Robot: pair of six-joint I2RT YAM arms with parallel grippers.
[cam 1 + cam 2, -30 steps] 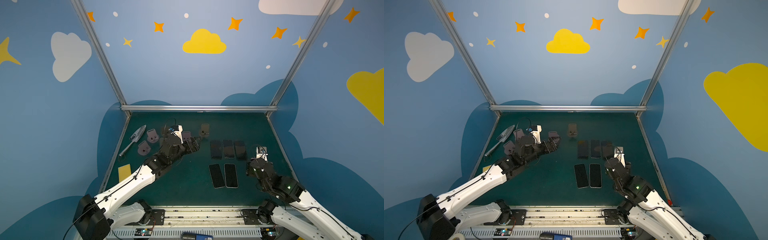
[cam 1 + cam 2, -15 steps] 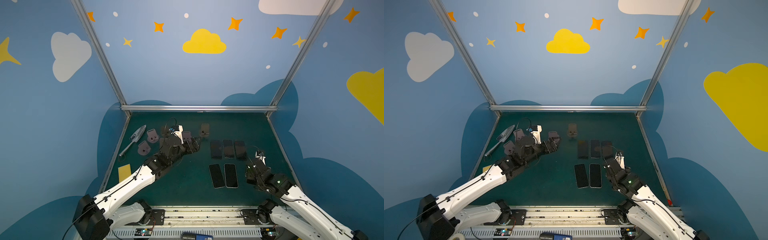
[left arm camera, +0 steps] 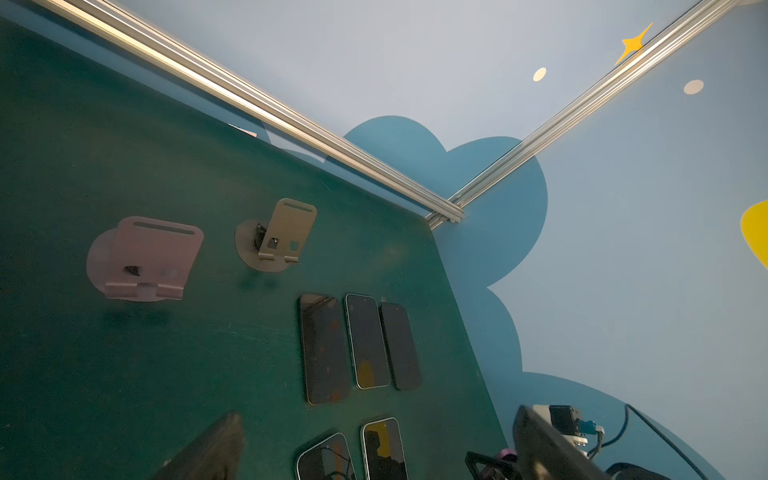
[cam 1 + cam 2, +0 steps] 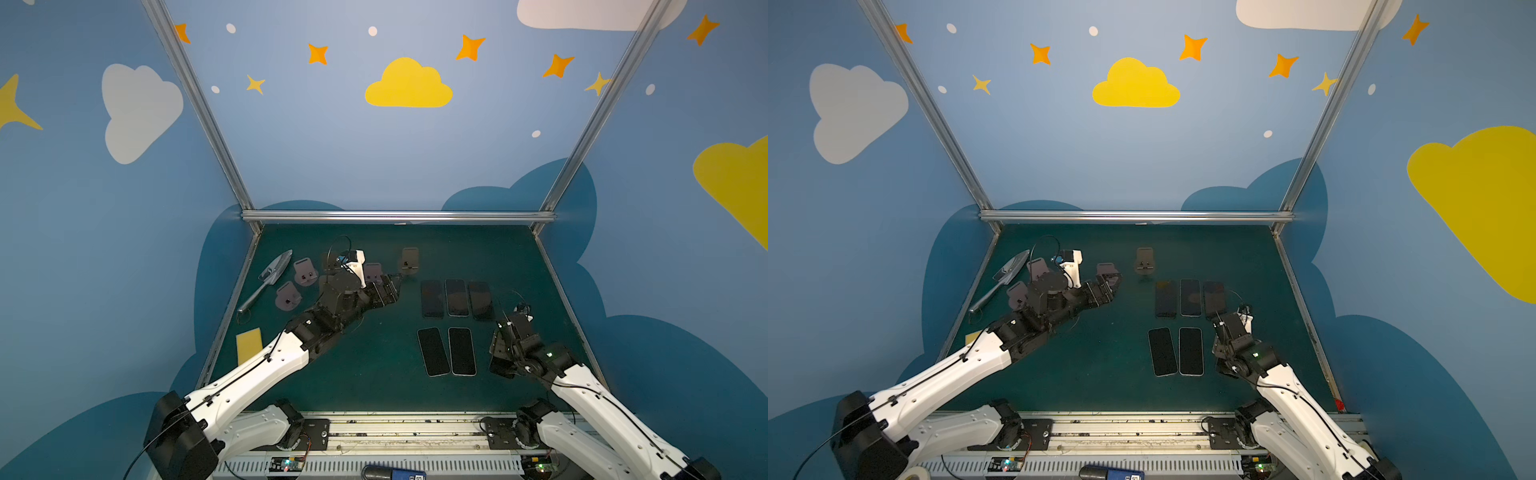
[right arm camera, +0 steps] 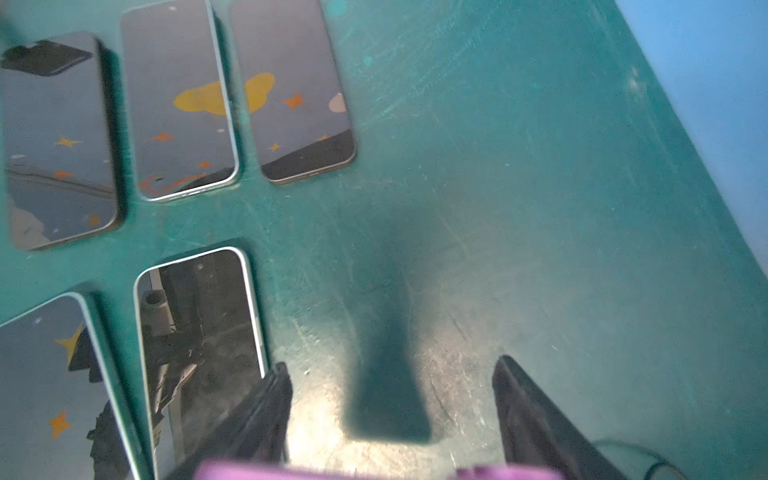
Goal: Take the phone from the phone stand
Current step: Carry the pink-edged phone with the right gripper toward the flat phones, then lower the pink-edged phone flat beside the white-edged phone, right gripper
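Observation:
Three dark phones (image 4: 456, 297) lie flat in a back row on the green mat, and two more phones (image 4: 433, 351) lie flat in front of them. A tan phone stand (image 4: 409, 259) stands empty behind them; the left wrist view shows this stand (image 3: 282, 232) bare. A pink stand (image 3: 149, 257) beside it is bare too. My left gripper (image 4: 388, 289) hovers open next to that pink stand, holding nothing. My right gripper (image 4: 498, 359) points down at bare mat just right of the front phones (image 5: 199, 324), open and empty.
Two more pink stands (image 4: 305, 272) sit at the back left, both without a phone. A metal trowel (image 4: 270, 278) lies by the left wall and a yellow pad (image 4: 248, 344) near the left edge. An aluminium rail (image 4: 395, 216) bounds the back.
My right arm has shifted only a little, still beside the front phones. The left arm has not moved.

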